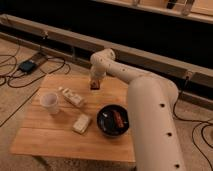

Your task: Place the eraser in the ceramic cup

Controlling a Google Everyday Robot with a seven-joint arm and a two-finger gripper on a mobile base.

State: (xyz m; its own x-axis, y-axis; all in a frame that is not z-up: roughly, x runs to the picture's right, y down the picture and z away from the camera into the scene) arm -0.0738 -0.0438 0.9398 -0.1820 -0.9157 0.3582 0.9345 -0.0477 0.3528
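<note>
The ceramic cup (49,101) is a small pale cup standing upright near the left edge of the wooden table (55,140). My gripper (94,84) is raised above the table's far edge, right of the cup and well apart from it. A small dark, reddish-brown bit shows at the gripper's tip, where the eraser (93,87) is. I cannot tell whether the eraser is held or only lies under the gripper. The white arm (145,110) reaches in from the lower right.
A long white bar (72,96) lies between the cup and the gripper. A cream block (81,123) lies nearer the front. A wide black bowl (112,120) with something reddish in it stands right of the block. Cables and a dark box (27,65) lie on the floor at left.
</note>
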